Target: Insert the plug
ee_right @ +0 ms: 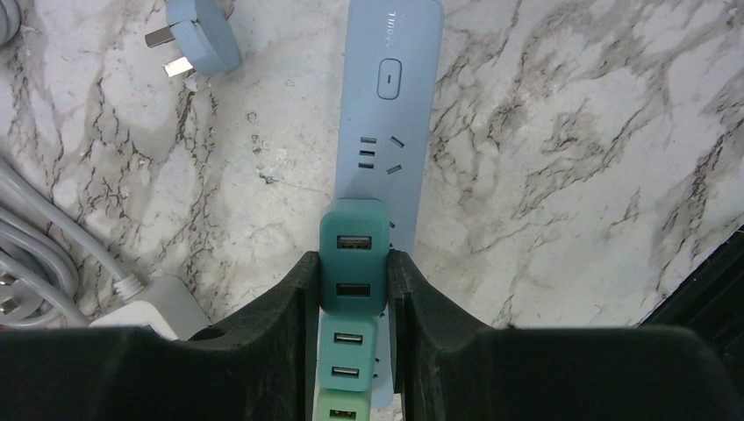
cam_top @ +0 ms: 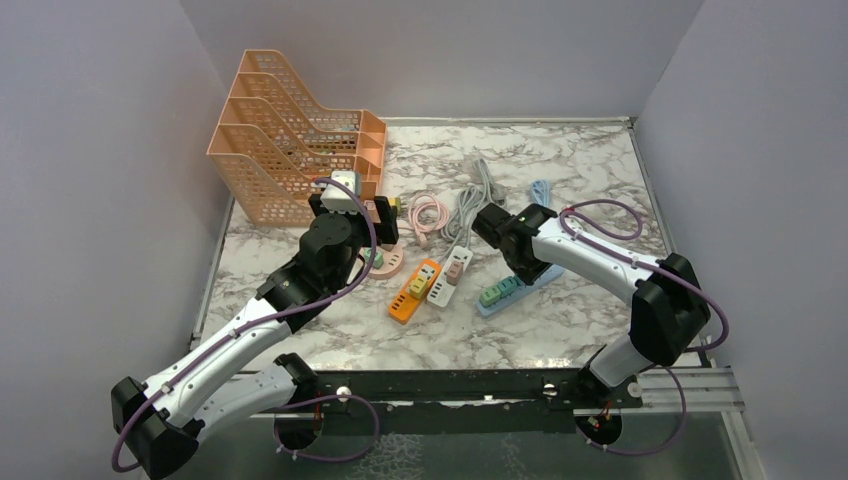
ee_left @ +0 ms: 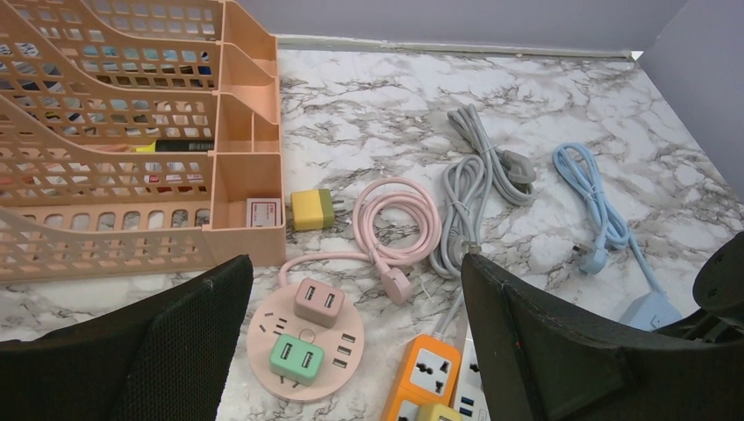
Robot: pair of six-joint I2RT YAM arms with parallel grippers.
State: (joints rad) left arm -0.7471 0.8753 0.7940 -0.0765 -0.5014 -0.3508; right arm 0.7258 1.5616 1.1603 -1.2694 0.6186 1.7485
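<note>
Gripping dark teal plug in right jaws, atop blue power strip, right of counter centre toward near edge. Holding left jaws wide open, empty, above round pink hub.

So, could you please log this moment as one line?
right pincer: shut on dark teal USB adapter | adapter: at blue power strip, seating unclear | left pincer: open, empty, above round pink power strip

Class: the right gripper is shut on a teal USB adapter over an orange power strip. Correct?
No, the strip is blue, not orange. The right wrist view shows the right gripper shut on the teal USB adapter over the blue power strip.
</note>
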